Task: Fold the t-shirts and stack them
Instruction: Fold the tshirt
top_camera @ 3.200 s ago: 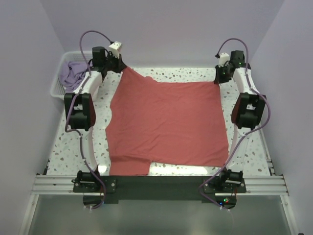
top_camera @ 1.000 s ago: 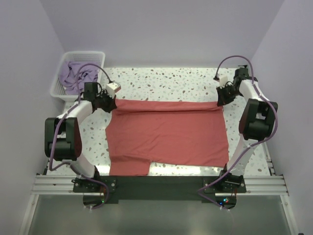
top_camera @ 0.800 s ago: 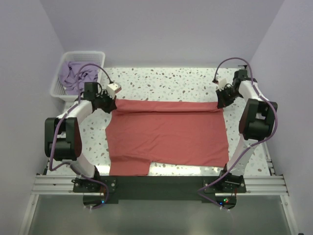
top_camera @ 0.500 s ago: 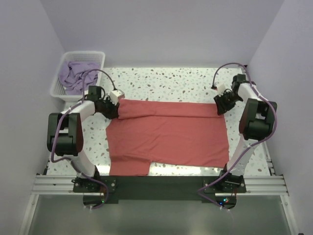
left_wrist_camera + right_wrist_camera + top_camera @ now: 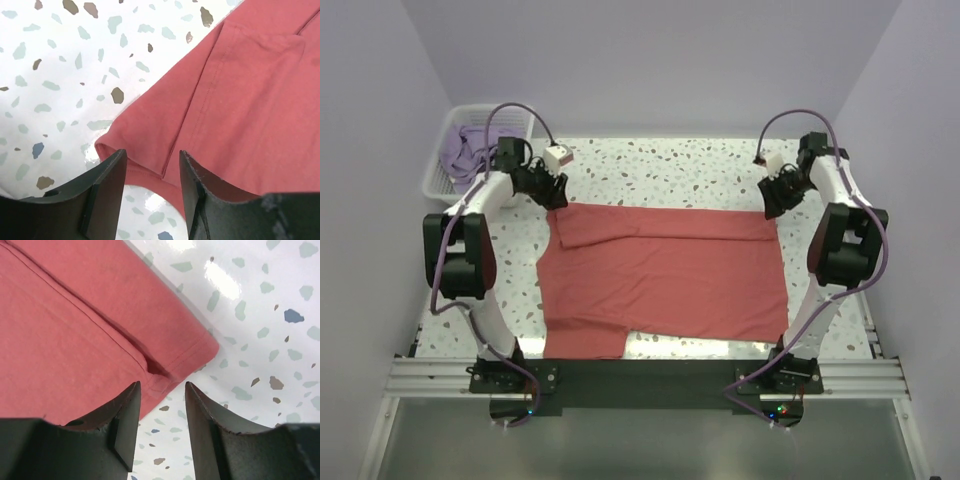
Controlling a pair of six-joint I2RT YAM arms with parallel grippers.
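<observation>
The coral-red t-shirt (image 5: 665, 285) lies flat on the speckled table (image 5: 650, 165), its far edge folded over toward me as a narrow band. My left gripper (image 5: 552, 192) hovers open over the band's left corner; in the left wrist view that folded corner (image 5: 150, 135) lies below the parted fingers (image 5: 107, 190), untouched. My right gripper (image 5: 772, 203) hovers open over the right corner (image 5: 190, 347), with nothing between its fingers (image 5: 127, 415). The lavender t-shirt (image 5: 468, 150) lies crumpled in the basket.
A white lattice basket (image 5: 470, 108) stands at the table's far left corner, just behind my left arm. The purple walls close in on both sides. A sleeve of the red shirt (image 5: 585, 340) reaches toward the near rail (image 5: 640, 375).
Both grippers carried the shirt's far edge toward me, then opened and let it go. They have since drawn back and up, and the folded band rests on the shirt.
</observation>
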